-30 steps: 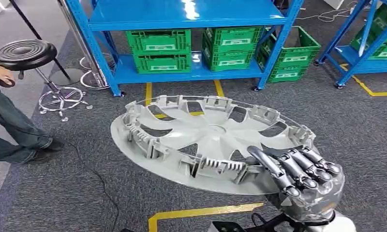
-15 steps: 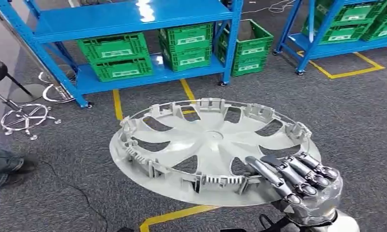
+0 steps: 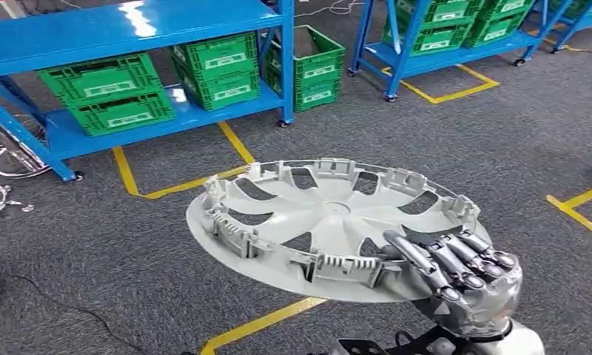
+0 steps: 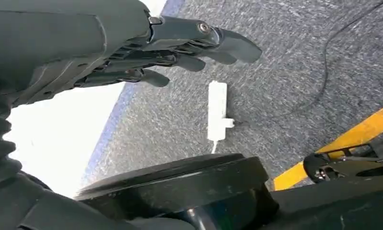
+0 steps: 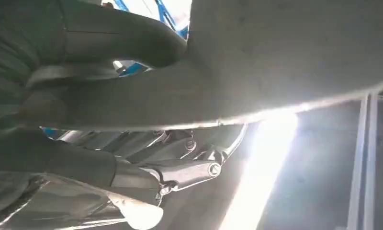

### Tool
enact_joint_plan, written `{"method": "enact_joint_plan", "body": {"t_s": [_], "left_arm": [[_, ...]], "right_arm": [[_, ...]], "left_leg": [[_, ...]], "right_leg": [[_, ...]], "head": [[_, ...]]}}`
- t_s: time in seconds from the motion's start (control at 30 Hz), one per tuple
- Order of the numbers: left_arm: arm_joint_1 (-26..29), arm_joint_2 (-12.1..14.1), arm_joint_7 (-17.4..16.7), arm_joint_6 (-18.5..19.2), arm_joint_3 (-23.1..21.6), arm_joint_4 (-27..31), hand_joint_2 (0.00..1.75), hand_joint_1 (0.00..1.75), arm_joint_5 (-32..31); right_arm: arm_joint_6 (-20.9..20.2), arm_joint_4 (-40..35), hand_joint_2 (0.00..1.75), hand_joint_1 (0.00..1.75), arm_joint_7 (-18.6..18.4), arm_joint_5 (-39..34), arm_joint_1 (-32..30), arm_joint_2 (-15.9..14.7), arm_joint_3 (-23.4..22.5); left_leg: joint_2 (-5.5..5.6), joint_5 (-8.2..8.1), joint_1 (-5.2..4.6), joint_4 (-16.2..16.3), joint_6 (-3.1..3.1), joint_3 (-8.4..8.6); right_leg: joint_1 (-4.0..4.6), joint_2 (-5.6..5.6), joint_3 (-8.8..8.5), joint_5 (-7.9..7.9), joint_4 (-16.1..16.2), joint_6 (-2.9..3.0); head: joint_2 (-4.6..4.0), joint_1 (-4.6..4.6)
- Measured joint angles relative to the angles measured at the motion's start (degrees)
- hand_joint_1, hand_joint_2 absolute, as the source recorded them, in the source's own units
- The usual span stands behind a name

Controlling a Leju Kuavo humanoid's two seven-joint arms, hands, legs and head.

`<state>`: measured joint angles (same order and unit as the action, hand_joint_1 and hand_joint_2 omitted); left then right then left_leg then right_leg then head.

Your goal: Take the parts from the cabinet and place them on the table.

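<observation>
Right hand (image 3: 467, 285) gripping grey wheel cover (image 3: 330, 222), blue shelving (image 3: 130, 33) behind

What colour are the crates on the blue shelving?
Green, with pale labels; the crates show best in the head view.

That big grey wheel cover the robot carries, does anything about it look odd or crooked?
The wheel cover is held by one edge only, in the right hand, so it juts out tilted over the floor. No damage shows. A white power strip lies loose on the carpet.
</observation>
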<state>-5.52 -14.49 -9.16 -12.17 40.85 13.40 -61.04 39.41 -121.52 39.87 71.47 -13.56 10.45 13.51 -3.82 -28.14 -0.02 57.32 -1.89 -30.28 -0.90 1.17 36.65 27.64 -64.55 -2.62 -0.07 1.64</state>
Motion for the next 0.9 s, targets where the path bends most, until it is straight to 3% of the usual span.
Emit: {"method": "enact_joint_plan", "body": {"t_s": [0.03, 0.07, 0.1, 0.2, 0.27, 0.3, 0.33, 0.37, 0.4, 0.43, 0.5, 0.53, 0.57, 0.7, 0.73, 0.77, 0.8, 0.87, 0.9], "left_arm": [[0.1, 0.1, 0.1, 0.0, 0.4, 0.0, 1.75, 0.00, 0.5], [0.3, 0.2, 0.1, 0.0, 0.7, 0.0, 1.75, 0.00, 0.8], [0.4, 0.2, 0.1, 0.0, 1.0, 0.0, 1.75, 0.00, 1.0], [0.3, 0.3, 0.1, -0.1, 1.6, 0.0, 1.75, 0.00, 1.3], [0.4, 0.3, 0.0, -0.1, 2.0, 0.0, 1.75, 0.00, 1.6], [0.4, 0.3, 0.0, -0.1, 2.4, 0.0, 1.75, 0.00, 1.9], [0.2, 0.3, 0.0, -0.1, 2.7, 0.1, 1.75, 0.00, 2.2], [-0.1, 0.4, 0.0, -0.1, 2.9, 0.1, 1.75, 0.00, 2.3], [-0.2, 0.4, 0.0, 0.0, 3.1, 0.1, 1.75, 0.00, 2.3], [-0.1, 0.4, 0.0, 0.0, 3.2, 0.1, 1.75, 0.00, 2.3], [0.1, 0.3, -0.2, 0.0, 3.5, 0.1, 1.75, 0.00, 2.3], [0.4, 0.4, -0.2, 0.0, 3.6, 0.1, 1.75, 0.00, 2.1], [0.7, 0.4, -0.2, 0.1, 3.7, 0.1, 1.75, 0.00, 1.9], [0.5, 0.2, -0.2, 0.0, 3.7, 0.1, 1.75, 0.00, 1.2], [0.5, -0.1, -0.3, 0.0, 3.7, 0.1, 1.75, 0.00, 0.5], [0.6, -0.4, -0.3, -0.2, 3.7, 0.1, 1.75, 0.00, -0.1], [0.6, -0.5, -0.3, -0.3, 3.7, 0.1, 1.75, 0.00, -0.4], [0.6, -0.5, -0.3, -0.4, 3.6, 0.1, 1.75, 0.00, -1.1], [0.6, -0.5, -0.3, -0.4, 3.6, 0.1, 1.75, 0.00, -1.3]], "right_arm": [[0.0, 0.7, 1.75, 1.75, 0.0, 0.2, 0.7, 0.4, 0.6], [0.0, 1.3, 1.75, 1.75, 0.0, 0.3, 1.6, 0.7, 1.2], [0.0, 1.8, 1.75, 1.75, 0.0, 0.3, 2.1, 1.1, 1.7], [0.0, 3.0, 1.75, 1.75, 0.0, 0.2, 3.1, 1.9, 2.7], [0.0, 3.8, 1.75, 1.75, 0.0, -0.2, 3.8, 2.5, 3.2], [0.0, 4.3, 1.75, 1.75, 0.0, -0.4, 4.1, 2.8, 3.5], [0.0, 4.8, 1.75, 1.75, 0.0, -0.6, 4.4, 3.0, 3.9], [0.0, 5.1, 1.75, 1.75, 0.0, -0.7, 4.6, 3.1, 4.1], [0.0, 5.5, 1.75, 1.75, 0.0, -0.7, 4.7, 3.2, 4.3], [0.0, 5.8, 1.75, 1.75, 0.0, -0.8, 4.8, 3.3, 4.6], [0.0, 6.4, 1.75, 1.75, 0.0, -0.7, 5.1, 3.6, 5.0], [0.0, 6.6, 1.75, 1.75, 0.0, -0.7, 5.4, 3.8, 5.2], [0.0, 6.8, 1.75, 1.75, 0.0, -0.8, 5.6, 4.1, 5.4], [0.0, 6.9, 1.75, 1.75, 0.0, -1.1, 5.9, 4.1, 5.6], [0.0, 6.8, 1.75, 1.75, 0.0, -1.1, 5.6, 4.1, 5.5], [0.0, 6.2, 1.75, 1.75, 0.0, -1.5, 5.3, 4.1, 5.1], [0.0, 5.6, 1.75, 1.75, 0.0, -2.1, 5.1, 4.1, 4.8], [0.0, 4.3, 1.75, 1.75, 0.0, -3.6, 4.2, 4.0, 3.6], [0.0, 3.8, 1.75, 1.75, 0.0, -3.9, 3.8, 4.0, 3.1]], "left_leg": [[-0.56, -0.11, -0.13, 0.1, 0.20, 0.18], [-0.99, -0.36, -0.65, 0.3, 0.59, 0.00], [-1.33, -0.28, -0.73, 0.3, 0.84, -0.10], [-2.79, -0.40, -0.69, 0.2, 1.54, 0.40], [1.45, -3.12, -0.33, 3.2, 2.42, -0.62], [2.72, -5.53, -0.19, 7.2, 2.60, -2.23], [3.26, -8.00, -0.17, 12.4, 2.71, -4.29], [3.44, -9.48, -0.20, 16.5, 2.75, -5.84], [3.52, -9.46, -0.20, 18.1, 2.74, -6.24], [3.56, -8.04, -0.20, 17.0, 2.62, -5.51], [4.16, -2.86, -0.14, 8.7, 2.17, -1.75], [6.04, -0.28, -0.08, 3.5, 1.82, 0.40], [9.23, -0.63, 0.10, 1.8, 1.45, 0.97], [7.48, -0.73, -0.08, -0.1, 0.95, 1.20], [6.46, -0.10, 0.50, -1.1, 0.64, 1.53], [5.73, 0.02, 0.42, -1.4, 0.32, 1.65], [5.00, 0.04, 0.36, -1.4, 0.27, 1.60], [3.23, -0.04, 0.24, -1.4, 0.15, 1.56], [2.29, -0.09, 0.21, -1.3, 0.14, 1.57]], "right_leg": [[0.10, 2.20, -2.94, -0.98, 5.0, 0.18], [0.85, 3.60, -4.24, 0.00, 6.6, 0.53], [0.59, 2.79, -3.86, -0.30, 6.5, 1.20], [0.55, 1.21, -3.54, -0.57, 6.7, 2.13], [0.14, 0.27, -3.52, -0.92, 6.8, 2.78], [0.14, -0.27, -3.40, -1.01, 6.8, 2.98], [0.16, -0.96, -3.29, -1.09, 6.8, 3.10], [0.21, -1.63, -3.26, -1.13, 6.8, 3.15], [0.22, -2.36, -3.27, -1.17, 6.8, 3.17], [0.23, -3.19, -3.29, -1.22, 6.7, 3.13], [0.23, -4.99, -3.33, -1.41, 6.7, 2.92], [0.21, -5.79, -3.31, -1.52, 6.7, 2.80], [0.32, -6.38, -2.99, -1.73, 6.5, 2.48], [-0.14, -8.71, -1.58, -2.91, 6.9, 0.73], [-0.12, -7.18, -0.83, -2.51, 6.4, 0.80], [0.23, -3.97, -0.06, -1.11, 4.8, 0.51], [0.16, -2.43, 1.63, 0.94, 1.2, 0.20], [0.01, -1.62, 5.92, 4.78, -8.1, -0.35], [-0.06, -1.59, 7.22, 5.33, -11.0, -0.58]], "head": [[0.00, 0.02], [0.00, 0.13], [0.00, -0.11], [0.00, 0.09], [0.00, -0.35], [0.00, -0.41], [0.00, -0.39], [0.00, -0.42], [0.00, -0.39], [0.00, -0.39], [0.00, -0.39], [0.00, -0.42], [0.00, -0.35], [0.00, -0.44], [0.00, -0.33], [0.00, 0.12], [0.00, 0.37], [0.00, 0.35], [0.00, 0.35]]}}
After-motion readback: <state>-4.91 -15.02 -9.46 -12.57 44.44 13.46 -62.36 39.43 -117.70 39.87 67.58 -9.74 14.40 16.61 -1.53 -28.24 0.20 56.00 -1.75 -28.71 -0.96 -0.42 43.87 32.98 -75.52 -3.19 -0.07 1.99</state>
